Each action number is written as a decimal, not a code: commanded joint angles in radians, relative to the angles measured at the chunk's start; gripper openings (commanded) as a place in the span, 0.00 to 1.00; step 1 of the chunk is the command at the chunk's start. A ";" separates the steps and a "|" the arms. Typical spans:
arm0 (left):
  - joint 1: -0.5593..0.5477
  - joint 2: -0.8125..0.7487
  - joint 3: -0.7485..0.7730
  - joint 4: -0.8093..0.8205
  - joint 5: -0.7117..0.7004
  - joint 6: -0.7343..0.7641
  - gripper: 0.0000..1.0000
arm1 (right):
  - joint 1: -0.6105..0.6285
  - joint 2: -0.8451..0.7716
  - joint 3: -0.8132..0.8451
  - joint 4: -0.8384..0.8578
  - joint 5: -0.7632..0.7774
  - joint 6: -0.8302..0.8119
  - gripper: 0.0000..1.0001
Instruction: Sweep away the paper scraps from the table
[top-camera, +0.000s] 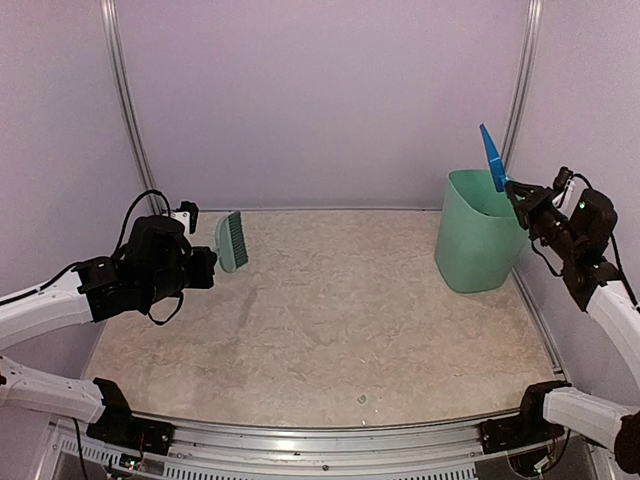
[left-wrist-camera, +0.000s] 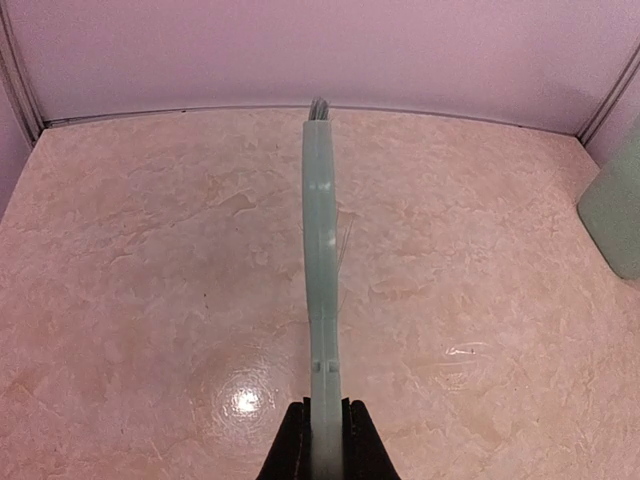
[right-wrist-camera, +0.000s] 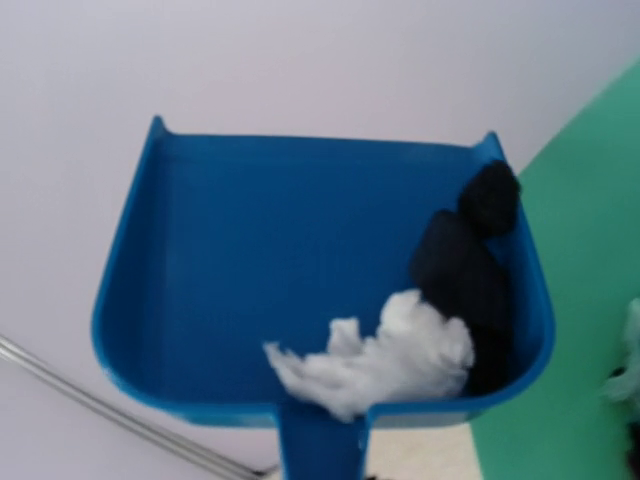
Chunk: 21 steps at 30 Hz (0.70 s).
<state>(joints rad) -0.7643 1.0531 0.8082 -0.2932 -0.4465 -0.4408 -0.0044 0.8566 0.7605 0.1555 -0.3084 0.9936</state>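
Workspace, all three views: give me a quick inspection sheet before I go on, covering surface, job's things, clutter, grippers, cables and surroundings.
Surface: table, beige and marbled; no loose scraps seen on it.
Job's things: paper scraps, one white and some black, lie in the blue dustpan, held up at the rim of the green bin.
Clutter: nothing seen.
Grippers: left gripper shut on the green brush, raised off the table; right gripper shut on the dustpan's handle.
Cables: black cables loop beside both arms.
Surroundings: pale walls and metal posts; two more robot arms at the front corners, with a metal rail between them.
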 joint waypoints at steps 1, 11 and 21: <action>0.005 -0.013 -0.018 0.046 0.010 0.002 0.00 | -0.057 0.027 -0.058 0.237 -0.153 0.242 0.00; 0.005 -0.029 -0.039 0.054 0.010 -0.010 0.00 | -0.083 0.046 -0.126 0.443 -0.192 0.428 0.00; 0.001 -0.036 -0.041 0.062 0.022 -0.017 0.00 | -0.089 0.051 -0.202 0.619 -0.166 0.644 0.00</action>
<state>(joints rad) -0.7643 1.0401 0.7723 -0.2749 -0.4286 -0.4477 -0.0757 0.9062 0.5808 0.6521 -0.4778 1.5349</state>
